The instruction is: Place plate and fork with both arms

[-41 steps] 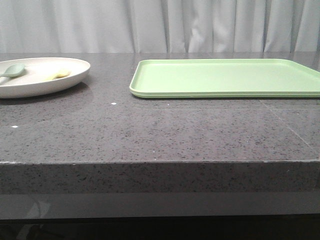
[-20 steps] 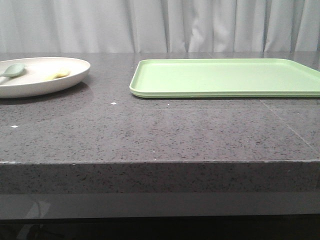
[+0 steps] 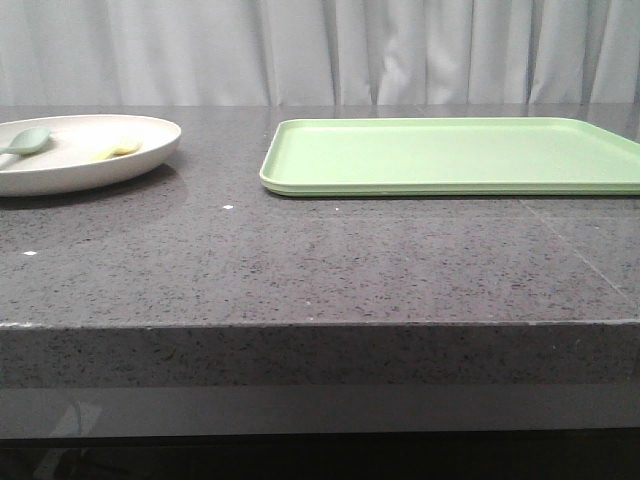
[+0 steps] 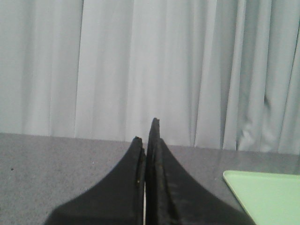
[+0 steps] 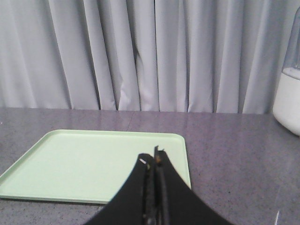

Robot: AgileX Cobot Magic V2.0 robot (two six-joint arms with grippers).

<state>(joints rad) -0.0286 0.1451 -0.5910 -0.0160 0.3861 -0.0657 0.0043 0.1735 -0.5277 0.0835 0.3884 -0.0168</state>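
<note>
The cream plate (image 3: 90, 168) sits at the far left of the grey table in the front view. The small yellow fork (image 3: 115, 150) lies inside it, beside a pale grey-green spoon (image 3: 26, 141). Neither arm shows in the front view. My left gripper (image 4: 147, 133) is shut and empty above bare table, the tray's corner off to one side. My right gripper (image 5: 152, 157) is shut and empty, over the near edge of the light-green tray (image 5: 89, 161). The plate and fork do not show in either wrist view.
The light-green tray (image 3: 450, 155) lies flat at the back right of the table; its corner shows in the left wrist view (image 4: 267, 192). A white rounded object (image 5: 288, 101) stands at the table's far right. Grey curtains hang behind. The table's front edge (image 3: 320, 325) is close.
</note>
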